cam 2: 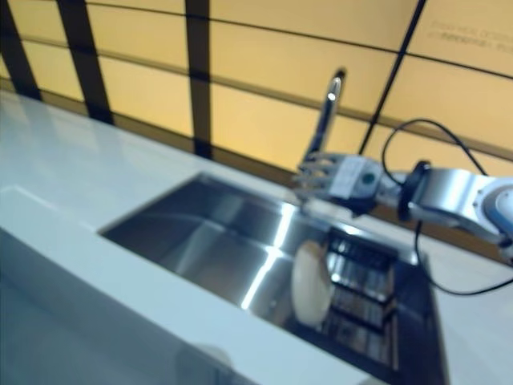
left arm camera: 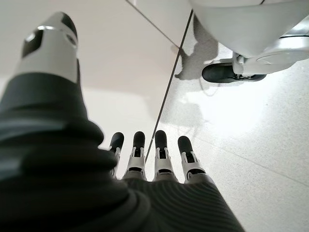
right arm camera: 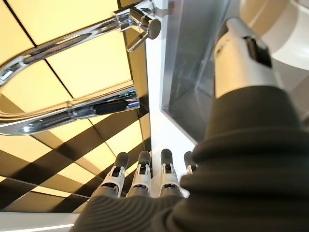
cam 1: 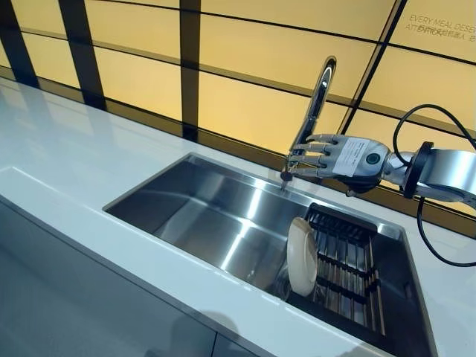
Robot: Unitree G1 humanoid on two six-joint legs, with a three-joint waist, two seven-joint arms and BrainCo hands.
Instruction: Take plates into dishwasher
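Observation:
A white plate (cam 1: 301,256) stands on edge in the steel sink (cam 1: 201,208), leaning against a dark slatted rack (cam 1: 346,268) at the sink's right end. My right hand (cam 1: 338,158) hovers above the sink's back rim, just right of the tap (cam 1: 316,97), fingers straight and empty. In the right wrist view the right hand's fingers (right arm camera: 141,174) point past the tap (right arm camera: 67,43) and the plate (right arm camera: 282,24) shows at a corner. My left hand (left arm camera: 154,159) hangs down by the floor, fingers straight, holding nothing.
A white counter (cam 1: 67,156) surrounds the sink. Behind it rises a yellow panelled wall with dark strips (cam 1: 190,67). The left part of the sink basin is bare steel.

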